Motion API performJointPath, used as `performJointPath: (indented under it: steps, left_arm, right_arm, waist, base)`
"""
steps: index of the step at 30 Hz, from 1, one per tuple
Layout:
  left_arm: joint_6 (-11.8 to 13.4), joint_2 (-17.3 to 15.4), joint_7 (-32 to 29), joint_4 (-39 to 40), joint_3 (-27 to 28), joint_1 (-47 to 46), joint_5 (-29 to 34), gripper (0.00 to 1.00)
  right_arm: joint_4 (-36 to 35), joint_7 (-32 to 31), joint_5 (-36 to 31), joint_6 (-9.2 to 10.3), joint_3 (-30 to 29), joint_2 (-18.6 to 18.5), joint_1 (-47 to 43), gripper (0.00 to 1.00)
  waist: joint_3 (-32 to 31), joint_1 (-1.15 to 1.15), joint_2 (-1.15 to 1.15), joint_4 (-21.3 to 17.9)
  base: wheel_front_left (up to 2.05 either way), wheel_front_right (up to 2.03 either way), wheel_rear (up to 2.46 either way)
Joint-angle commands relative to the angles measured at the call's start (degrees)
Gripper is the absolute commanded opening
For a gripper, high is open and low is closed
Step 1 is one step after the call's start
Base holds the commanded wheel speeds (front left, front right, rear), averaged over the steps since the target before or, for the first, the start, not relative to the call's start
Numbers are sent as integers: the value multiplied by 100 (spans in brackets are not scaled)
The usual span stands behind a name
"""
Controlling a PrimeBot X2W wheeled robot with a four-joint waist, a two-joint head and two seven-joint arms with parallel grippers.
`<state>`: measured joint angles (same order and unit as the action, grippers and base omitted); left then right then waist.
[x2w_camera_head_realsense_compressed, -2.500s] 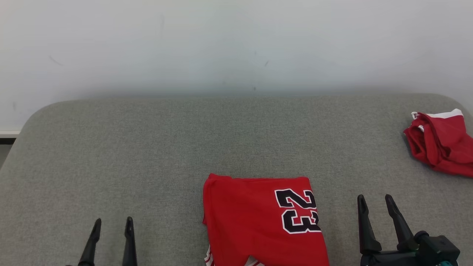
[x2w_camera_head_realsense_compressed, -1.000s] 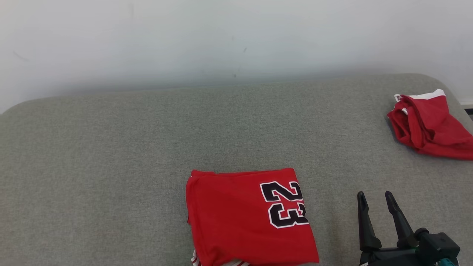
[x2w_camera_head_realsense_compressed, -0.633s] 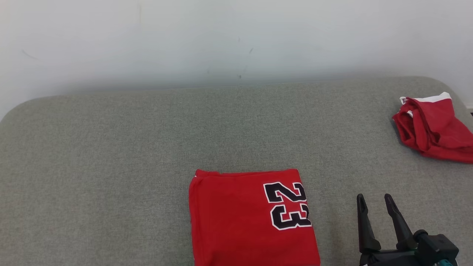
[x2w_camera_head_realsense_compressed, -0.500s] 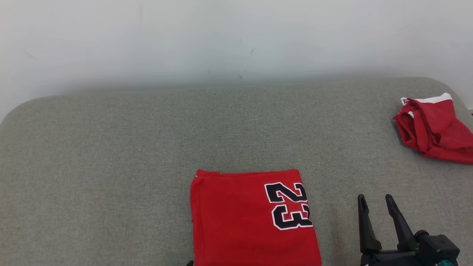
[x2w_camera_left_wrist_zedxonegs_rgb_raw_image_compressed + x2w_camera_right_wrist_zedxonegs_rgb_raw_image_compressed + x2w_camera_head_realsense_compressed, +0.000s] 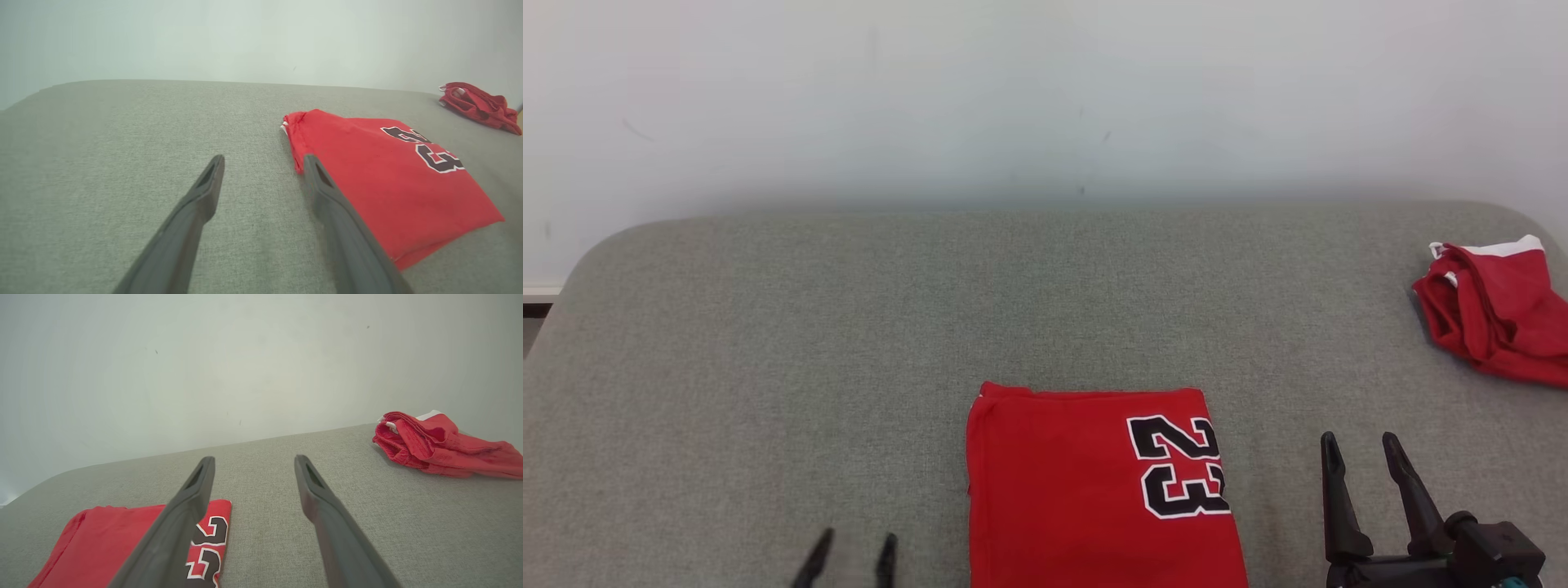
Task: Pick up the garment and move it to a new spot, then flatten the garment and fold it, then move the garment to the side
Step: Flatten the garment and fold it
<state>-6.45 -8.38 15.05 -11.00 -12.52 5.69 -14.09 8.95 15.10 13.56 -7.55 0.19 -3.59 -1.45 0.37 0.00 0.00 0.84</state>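
Lying flat on the grey fabric-covered surface: the folded red garment, at the near edge and about midway across in the head view. Folded into a tidy rectangle, with a black 23 outlined in white turned sideways along its right side. Runs off the bottom of the head view, so cannot judge its near edge there. Looks slightly gathered at the far left corner in the left wrist view, smooth elsewhere.

Found at the lower left of the head view, just left of the garment and apart from it: the left end effector, two dark fingertips pointing toward the pale wall. Spread wide in its own wrist view, with bare grey fabric between the fingers and nothing pinched. The finger nearer the garment does not touch the cloth.

Sitting at the lower right, clear of the garment's right edge: the right end effector. Likewise spread and empty in its wrist view, one finger crossing in front of the garment near the number.

Heaped at the far right edge of the surface, well apart from the folded piece: a second crumpled red garment with white trim, also seen from both wrists.
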Motion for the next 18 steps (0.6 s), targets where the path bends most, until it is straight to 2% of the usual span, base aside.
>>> performJointPath:
  steps: [1,10,18]
  left_arm:
    - [43,-14,15,76,116,30,39,100]
    - [76,-73,15,504,1157,-91,234,100]
    - [53,19,15,647,1550,-28,472,100]
  right_arm:
    - [2,3,-22,17,-3,-27,-51,100]
    - [-78,3,-62,17,-5,-70,-17,100]
    - [-171,3,-130,17,58,-94,-49,100]
  waist:
    - [-26,0,0,20]
    - [-101,0,0,-19]
    - [-186,0,0,-118]
  base:
    - [0,0,0]
    - [0,0,0]
    - [0,0,0]
